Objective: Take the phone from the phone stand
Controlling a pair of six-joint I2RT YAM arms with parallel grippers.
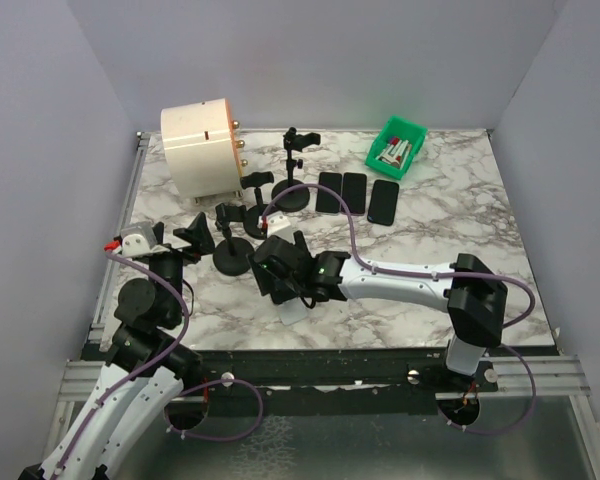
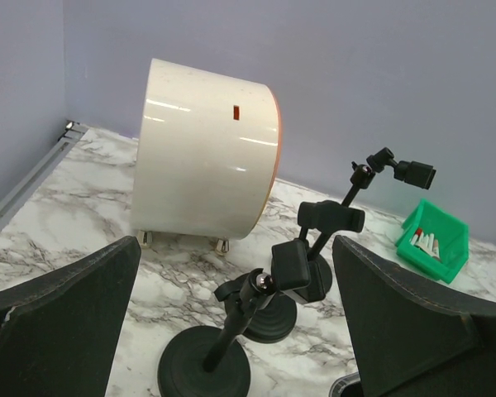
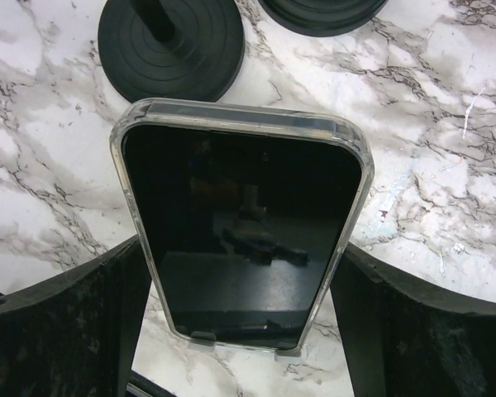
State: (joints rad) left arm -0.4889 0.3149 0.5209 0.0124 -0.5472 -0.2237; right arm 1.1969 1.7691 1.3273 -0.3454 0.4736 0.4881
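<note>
Right gripper (image 3: 240, 248) straddles the phone (image 3: 240, 190) near the front of the marble table (image 1: 460, 230).
Its jaws stand wide, with slivers of marble showing on either side of the clear case. The left gripper (image 2: 236, 240) gapes empty. Just beyond the phone sit round black stand bases (image 3: 170, 41), then a white drum (image 1: 202, 148), three more phones (image 1: 355, 192) lying flat, and a green bin (image 1: 398, 146).

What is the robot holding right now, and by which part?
Cannot tell for sure: the right gripper has its fingers flanking the phone at its lower side edges, but a firm grip is unclear. The left gripper is open and empty.
</note>
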